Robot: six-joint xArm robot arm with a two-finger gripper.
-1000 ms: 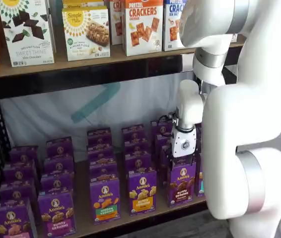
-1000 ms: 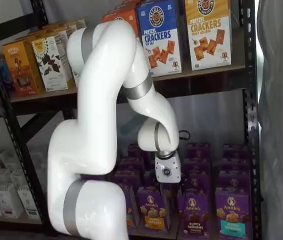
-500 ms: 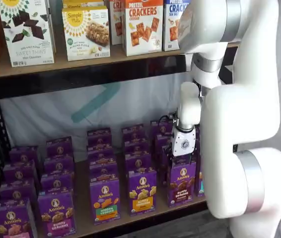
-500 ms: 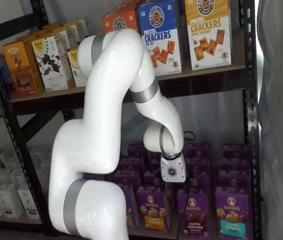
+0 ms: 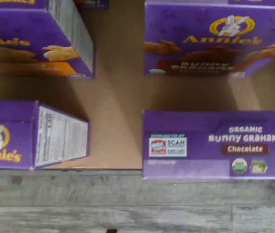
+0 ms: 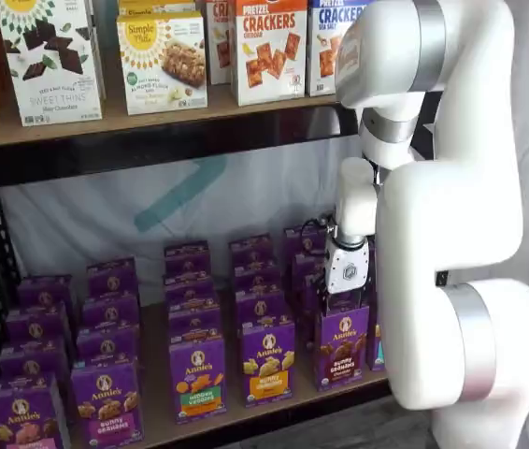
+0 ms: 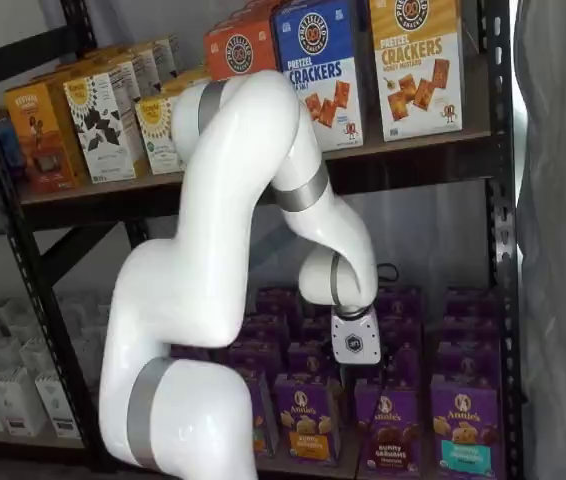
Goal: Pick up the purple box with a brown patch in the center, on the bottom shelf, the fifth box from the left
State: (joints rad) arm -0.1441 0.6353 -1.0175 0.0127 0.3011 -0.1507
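Small matte-purple carton, the purple box [image 6: 343,345], upright at the front edge of the bottom shelf [image 6: 162,412] (tan wood grain); brown crackers mid-front; flat top panel lettered "Chocolate" in the wrist view [image 5: 217,144]; gripper [image 6: 348,301] directly above it, white body glossy, black fingers mostly hidden, jaws spread wide, holding nothing.

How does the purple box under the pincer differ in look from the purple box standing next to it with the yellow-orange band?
The purple box has a dark brown band low on its front; its neighbour has a yellow-orange band. The purple box pictures brown crackers, the neighbour pale golden ones. The pincer hangs right above the purple box, not the neighbour. Both are upright Annie's cartons at the front of the bottom shelf.
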